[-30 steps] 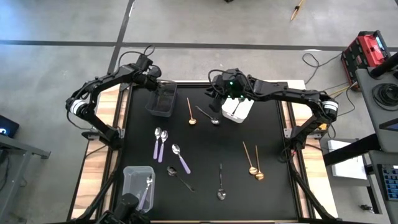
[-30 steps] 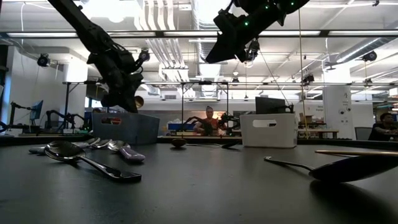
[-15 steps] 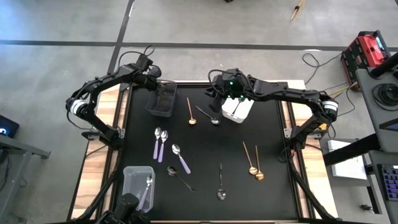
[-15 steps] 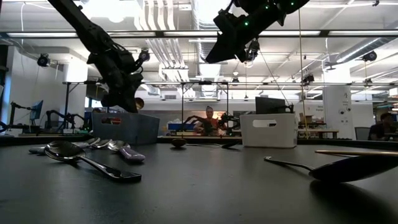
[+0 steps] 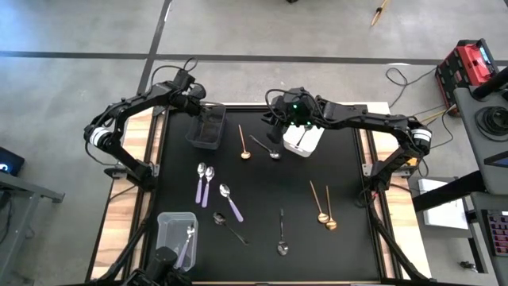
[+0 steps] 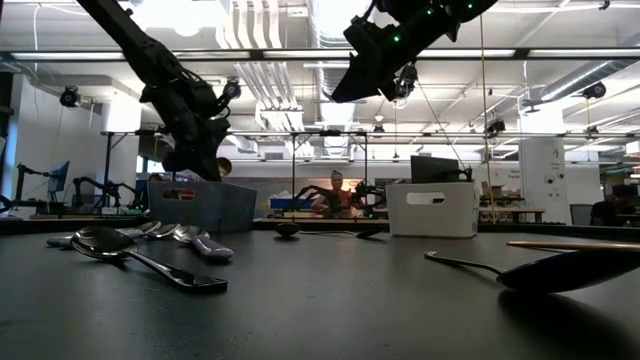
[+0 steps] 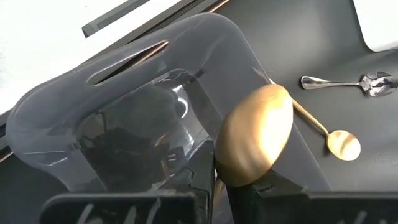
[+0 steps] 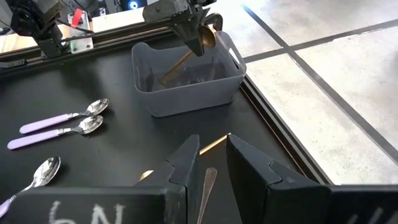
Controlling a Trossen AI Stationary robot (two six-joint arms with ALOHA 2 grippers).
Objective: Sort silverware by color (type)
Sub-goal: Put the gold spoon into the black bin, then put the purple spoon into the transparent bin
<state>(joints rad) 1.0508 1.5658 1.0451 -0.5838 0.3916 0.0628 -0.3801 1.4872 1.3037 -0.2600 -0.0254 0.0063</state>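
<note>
two grippers hang over the table's far edge. the left gripper pinches a gold spoon above the dark bin at the far left rim. the right gripper, fingers slightly parted and empty, hovers beside the white bin. other spoons lie scattered mid-table, some close together.
</note>
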